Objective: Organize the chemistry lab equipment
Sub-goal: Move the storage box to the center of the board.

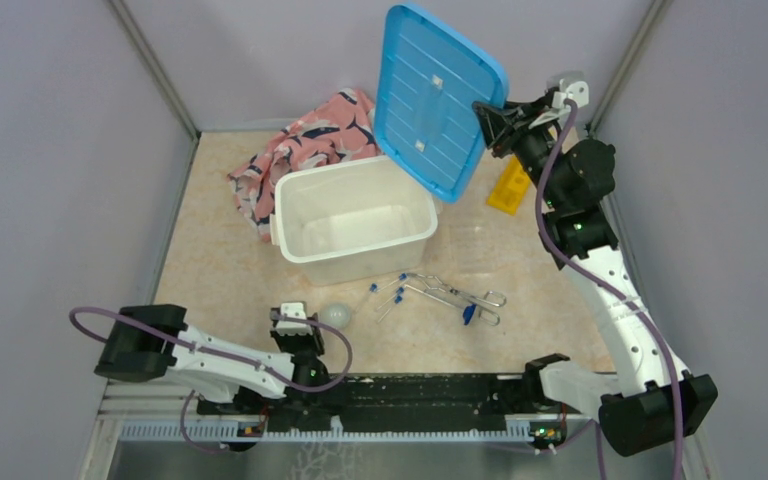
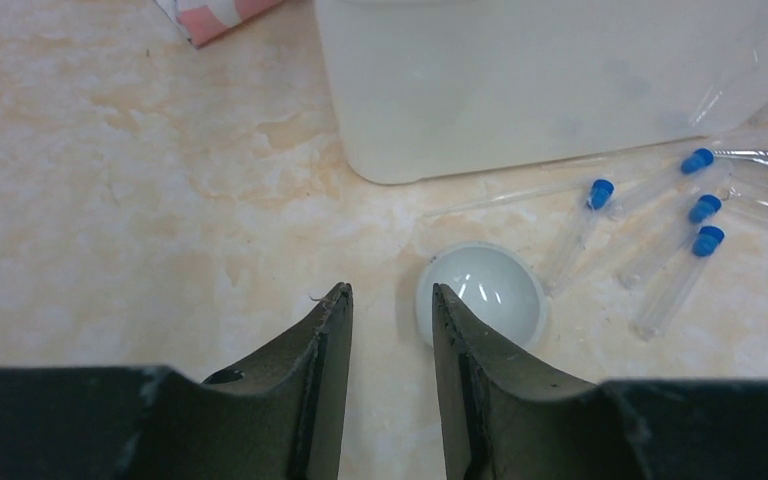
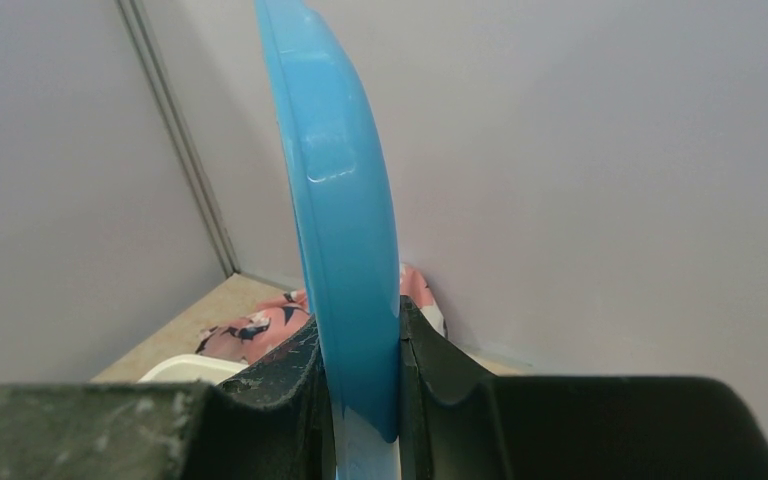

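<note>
A small whitish bowl (image 1: pixel 336 316) (image 2: pixel 490 290) lies on the table in front of the white bin (image 1: pixel 355 260). My left gripper (image 1: pixel 295 320) (image 2: pixel 391 295) is low over the table just left of the bowl, open, with nothing between its fingers. Several clear tubes with blue caps (image 1: pixel 390 295) (image 2: pixel 665 215) lie right of the bowl, beside the silver tongs (image 1: pixel 457 296) (image 2: pixel 765 157). The yellow rack (image 1: pixel 509 185) lies at the back right. My right gripper (image 1: pixel 487 112) (image 3: pixel 360 335) is shut on the edge of the blue lid (image 1: pixel 435 95) (image 3: pixel 335 200), holding it raised and tilted over the bin.
The bin (image 2: pixel 520 80) stands open with nothing visible inside it. A pink patterned cloth (image 1: pixel 300 150) (image 3: pixel 260 330) is bunched behind the bin near the back wall. Grey walls close in the table on three sides.
</note>
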{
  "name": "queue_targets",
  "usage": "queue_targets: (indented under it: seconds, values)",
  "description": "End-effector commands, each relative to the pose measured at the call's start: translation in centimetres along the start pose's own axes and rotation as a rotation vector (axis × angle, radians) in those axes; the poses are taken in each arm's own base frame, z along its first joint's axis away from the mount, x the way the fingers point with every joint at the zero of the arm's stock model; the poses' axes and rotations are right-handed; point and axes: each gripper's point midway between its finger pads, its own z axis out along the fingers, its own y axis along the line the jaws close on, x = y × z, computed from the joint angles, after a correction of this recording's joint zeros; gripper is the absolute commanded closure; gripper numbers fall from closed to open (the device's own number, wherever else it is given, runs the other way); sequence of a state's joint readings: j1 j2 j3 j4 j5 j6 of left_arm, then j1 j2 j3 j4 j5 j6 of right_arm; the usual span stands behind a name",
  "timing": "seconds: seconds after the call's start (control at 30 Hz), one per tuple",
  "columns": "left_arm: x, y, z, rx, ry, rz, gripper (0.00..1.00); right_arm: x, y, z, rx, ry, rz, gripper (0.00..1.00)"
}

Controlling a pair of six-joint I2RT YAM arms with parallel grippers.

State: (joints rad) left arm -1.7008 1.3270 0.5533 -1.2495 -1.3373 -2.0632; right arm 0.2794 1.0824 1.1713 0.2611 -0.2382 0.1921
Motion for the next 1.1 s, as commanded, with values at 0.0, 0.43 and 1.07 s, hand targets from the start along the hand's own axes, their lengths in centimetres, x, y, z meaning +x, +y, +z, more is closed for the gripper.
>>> queue_targets:
  seconds: [0.0,0.43,1.07]
  values:
    - [-2.5,-1.0,1.0,0.018,-0.086,-0.521,0.60,-4.3,1.3,0.3,-0.044,-0.123,-0.032,1.00]
    - [-7.0,-4.2,1.6,-0.010,-0.172,-0.378,0.52,-3.7,1.3,0.9,-0.056,-0.110,-0.023,1.00]
    - [-27.5,-11.7,-0.6,0.077,-0.286,-1.240,0.30,-4.0,0.9,1.0,-0.027,-0.100,-0.040,1.00]
